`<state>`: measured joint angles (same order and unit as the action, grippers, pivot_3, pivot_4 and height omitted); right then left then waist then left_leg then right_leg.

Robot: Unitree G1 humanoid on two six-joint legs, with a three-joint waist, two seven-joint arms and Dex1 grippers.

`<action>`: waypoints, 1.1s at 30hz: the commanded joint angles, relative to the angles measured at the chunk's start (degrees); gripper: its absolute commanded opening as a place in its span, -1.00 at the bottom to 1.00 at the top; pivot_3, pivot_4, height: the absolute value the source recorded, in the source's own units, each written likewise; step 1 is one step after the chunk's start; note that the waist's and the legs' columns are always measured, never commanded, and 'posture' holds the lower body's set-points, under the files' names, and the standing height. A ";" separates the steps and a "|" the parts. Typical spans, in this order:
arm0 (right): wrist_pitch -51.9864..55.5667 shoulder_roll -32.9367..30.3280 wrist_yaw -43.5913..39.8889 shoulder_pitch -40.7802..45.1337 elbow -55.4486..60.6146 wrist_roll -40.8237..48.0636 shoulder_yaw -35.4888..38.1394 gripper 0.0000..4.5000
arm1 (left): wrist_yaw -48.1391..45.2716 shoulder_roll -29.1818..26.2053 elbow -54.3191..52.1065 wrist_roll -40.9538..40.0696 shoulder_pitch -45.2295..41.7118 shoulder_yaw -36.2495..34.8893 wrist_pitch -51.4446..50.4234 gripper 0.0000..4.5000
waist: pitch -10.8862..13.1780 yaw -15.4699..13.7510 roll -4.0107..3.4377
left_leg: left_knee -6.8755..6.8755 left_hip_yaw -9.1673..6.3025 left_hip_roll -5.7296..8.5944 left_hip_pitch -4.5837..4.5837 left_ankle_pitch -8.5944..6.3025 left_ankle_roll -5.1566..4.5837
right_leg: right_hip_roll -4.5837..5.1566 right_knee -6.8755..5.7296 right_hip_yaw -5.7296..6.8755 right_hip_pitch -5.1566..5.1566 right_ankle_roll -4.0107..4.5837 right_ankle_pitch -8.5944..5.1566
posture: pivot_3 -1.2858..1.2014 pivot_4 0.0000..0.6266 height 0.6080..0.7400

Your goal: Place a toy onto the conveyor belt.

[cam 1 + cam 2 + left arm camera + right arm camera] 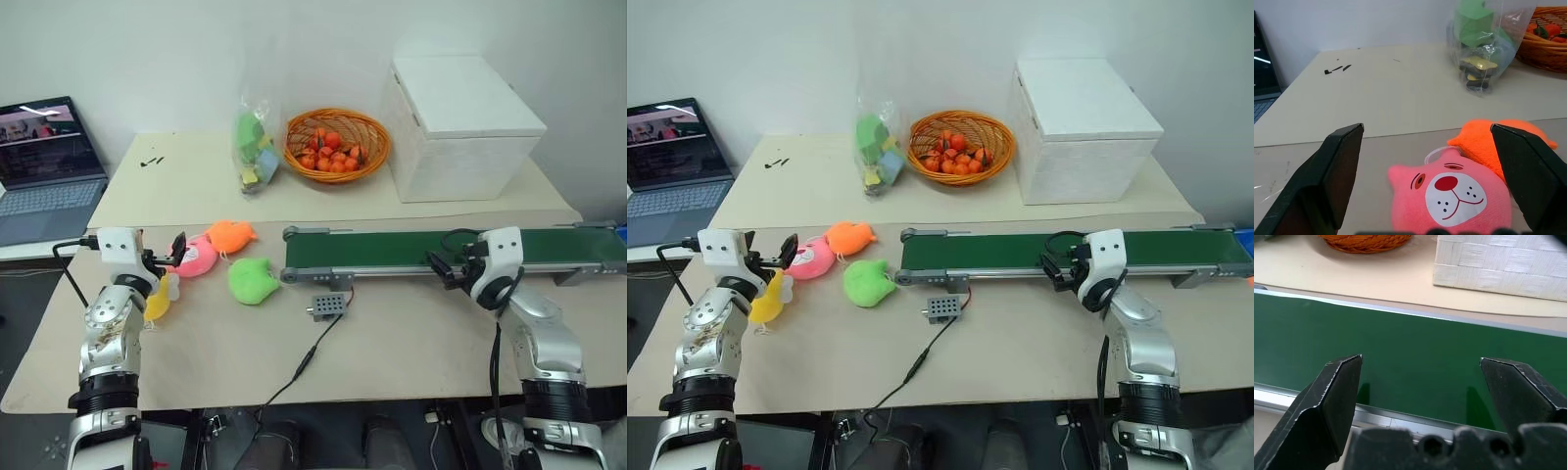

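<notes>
Left hand (179, 247) spread wide, empty, pointing level over the beige counter (411, 333). Small bright-yellow soft plush toy (767, 302) lies on the counter just under and slightly behind the left hand, partly hidden by the wrist; only a rounded yellow lobe shows, so the full shape is hard to judge, probably oval. Fabric looks fuzzy, plain colour, no face visible.

Directly ahead of the left hand, between its fingers (1332, 171) in the wrist view: pink bear-faced round plush (1449, 196), white muzzle, red nose. Just past it, an orange plush (231, 235) touching the pink one. Lime-green plush (253, 280) sits further to the inner side of the left hand, near the belt end.

Right hand (1422, 401) also spread, empty, hovering at the near edge of the long dark-green conveyor belt in a grey metal frame (392, 253); the belt surface runs across right in front of its fingertips.

Beyond the belt: orange wicker basket of red fruit (337, 145), clear plastic bag of coloured blocks (255, 147), white woven box (460, 122). Small grey control box (328, 305) with black cable lies on the counter in front of the belt.
</notes>
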<state>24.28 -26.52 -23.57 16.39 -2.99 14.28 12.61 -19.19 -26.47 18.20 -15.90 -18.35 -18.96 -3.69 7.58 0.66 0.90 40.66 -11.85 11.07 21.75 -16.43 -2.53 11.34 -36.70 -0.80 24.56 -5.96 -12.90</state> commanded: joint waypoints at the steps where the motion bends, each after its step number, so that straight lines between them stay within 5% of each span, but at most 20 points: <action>1: -1.59 -0.63 -1.69 -0.59 3.01 0.01 -0.82 1.00 | 0.48 -0.83 -2.78 1.20 -0.67 0.70 -0.48 0.97 | 0.00 0.01 0.00 | 0.00 0.00 0.00 0.00 0.00 0.00 | 0.00 0.00 0.00 0.00 0.00 0.00 | 0.03 -0.52 1.00; 8: 1.72 -8.84 -24.06 -0.83 20.58 5.51 -16.12 1.00 | 0.47 -1.13 -1.33 3.50 -1.35 2.24 0.56 0.97 | 0.03 0.32 -0.03 | -0.01 0.13 -0.08 0.08 -0.01 0.01 | -0.02 0.06 -0.07 0.15 -0.04 0.00 | 0.03 -0.52 1.00; 13: 6.50 -13.10 -34.60 0.34 31.72 15.59 -18.77 1.00 | 0.27 -0.74 -0.93 4.09 -1.57 2.83 0.84 0.97 | 0.07 -0.23 0.03 | -0.02 0.11 -0.18 0.12 -0.06 -0.01 | -0.17 0.64 0.00 0.04 -0.18 0.06 | 0.03 -0.52 1.00; 17: 6.56 -13.04 -34.86 0.70 31.92 15.40 -19.99 1.00 | 0.67 -0.64 -2.54 2.99 -0.35 1.37 -0.26 0.97 | 0.08 -0.86 0.09 | -0.02 0.12 -0.17 0.10 -0.07 -0.04 | -0.17 0.73 0.01 -0.03 -0.23 0.11 | 0.03 -0.52 1.00; 19: 5.77 -12.84 -34.66 0.59 30.83 13.95 -20.81 1.00 | 1.31 -1.20 -1.89 -3.92 -0.71 -5.34 -5.25 0.97 | 0.08 -0.96 0.09 | -0.02 0.14 -0.19 0.10 -0.08 -0.03 | -0.17 0.72 0.00 0.02 -0.23 0.11 | 0.03 -0.52 1.00; 26: 5.46 -11.48 -33.59 0.75 28.99 13.74 -20.59 1.00 | -12.22 -14.98 6.02 -26.31 3.74 -24.94 -30.00 0.97 | 0.13 0.11 0.18 | -0.01 0.47 -0.92 0.24 -0.30 0.33 | -0.80 0.37 -0.01 0.49 -0.17 0.14 | 0.03 -0.52 1.00; 33: 4.87 -10.53 -32.87 1.20 27.36 12.98 -20.77 1.00 | -27.00 -18.36 13.15 -33.11 11.15 -26.62 -43.98 0.97 | 0.19 -0.57 0.12 | -0.39 0.92 -1.10 -0.44 -0.36 0.36 | -0.88 0.66 0.00 0.47 -0.05 0.18 | 0.03 -0.52 1.00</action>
<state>30.43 -37.45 -56.79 17.00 23.79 27.22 -8.77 -41.99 -44.71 30.47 -45.79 -7.83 -44.58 -43.97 7.77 0.09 1.02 40.23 -10.87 9.93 21.25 -16.80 -2.17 10.43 -36.05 -0.81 25.03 -6.00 -12.72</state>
